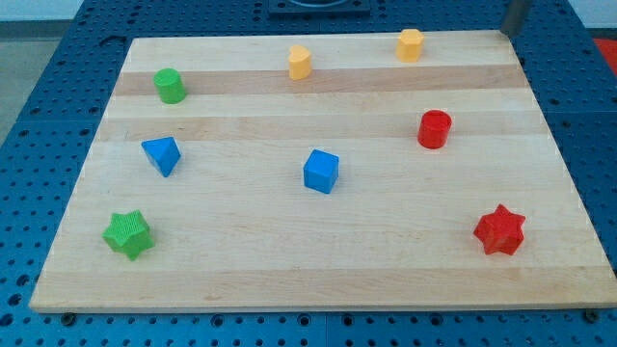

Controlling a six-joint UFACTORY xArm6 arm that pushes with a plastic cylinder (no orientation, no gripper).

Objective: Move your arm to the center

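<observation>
My tip (pixel 510 32) shows at the view's top right corner, at the far right corner of the wooden board (pixel 318 275); only the rod's lower end is in frame. The nearest block is a yellow one (pixel 410 44), to the tip's left. A second yellow block (pixel 300 62) lies further left. A red cylinder (pixel 434 128) is below the tip. A blue cube (pixel 321 171) sits near the board's middle. A blue triangular block (pixel 161 154) and a green cylinder (pixel 170 85) are at the left. A green star (pixel 128 234) is at the bottom left and a red star (pixel 499 229) at the bottom right.
The board rests on a blue perforated table (pixel 39 116) that shows on all sides. A dark base (pixel 318 6) sits beyond the board's top edge.
</observation>
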